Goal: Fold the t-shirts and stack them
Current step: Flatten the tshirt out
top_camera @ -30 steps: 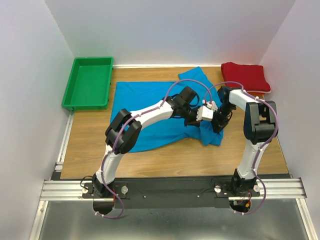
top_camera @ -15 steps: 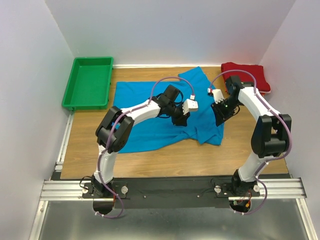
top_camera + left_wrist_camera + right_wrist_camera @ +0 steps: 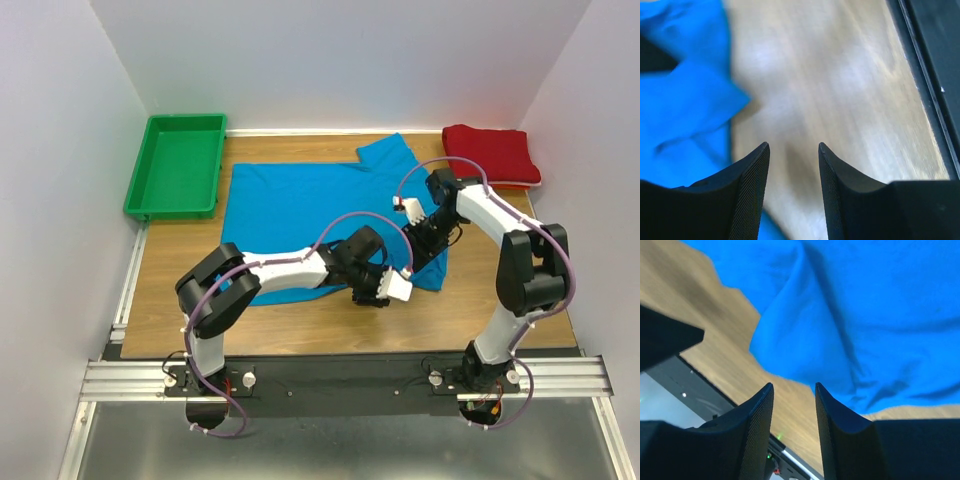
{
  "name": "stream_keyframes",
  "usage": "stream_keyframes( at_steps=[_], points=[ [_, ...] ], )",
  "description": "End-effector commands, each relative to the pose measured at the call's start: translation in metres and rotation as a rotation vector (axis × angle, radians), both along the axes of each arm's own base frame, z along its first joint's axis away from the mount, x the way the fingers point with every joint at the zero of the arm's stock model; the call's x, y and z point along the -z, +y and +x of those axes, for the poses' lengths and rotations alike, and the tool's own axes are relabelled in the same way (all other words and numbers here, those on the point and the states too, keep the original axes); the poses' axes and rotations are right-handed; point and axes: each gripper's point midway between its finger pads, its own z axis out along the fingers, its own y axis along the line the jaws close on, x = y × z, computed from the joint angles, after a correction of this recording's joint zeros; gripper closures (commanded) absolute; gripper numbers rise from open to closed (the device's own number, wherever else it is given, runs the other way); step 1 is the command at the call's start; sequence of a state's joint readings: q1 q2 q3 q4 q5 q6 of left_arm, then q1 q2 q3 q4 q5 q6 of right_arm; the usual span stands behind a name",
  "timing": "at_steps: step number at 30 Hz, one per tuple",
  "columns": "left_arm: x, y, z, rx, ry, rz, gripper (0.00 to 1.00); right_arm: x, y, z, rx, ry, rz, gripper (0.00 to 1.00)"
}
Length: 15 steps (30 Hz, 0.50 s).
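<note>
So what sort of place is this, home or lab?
Probably a lab test cell: plain white walls box in a wooden tabletop, with an aluminium rail along its near edge.

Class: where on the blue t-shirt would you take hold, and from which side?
Probably the near right corner of the blue t-shirt, from the near edge of the table: the cloth lies flat, but there its rumpled edge ends over wood, easy to pinch.
</note>
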State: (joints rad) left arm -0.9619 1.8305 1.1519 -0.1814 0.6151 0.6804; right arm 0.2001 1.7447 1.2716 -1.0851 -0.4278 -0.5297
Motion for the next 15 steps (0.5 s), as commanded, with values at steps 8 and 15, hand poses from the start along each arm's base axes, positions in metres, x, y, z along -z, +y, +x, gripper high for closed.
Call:
stream_keyframes(
  at_steps=[8, 15],
  points=[
    [-0.015, -0.007, 0.050, -0.020, -0.383, -0.024, 0.48, 0.051, -0.009, 0.015, 0.069, 0.037, -0.096, 0.69],
    [-0.007, -0.006, 0.062, -0.037, -0.427, -0.010, 0.50, 0.063, -0.017, 0.029, 0.130, 0.030, -0.160, 0.78]
  ],
)
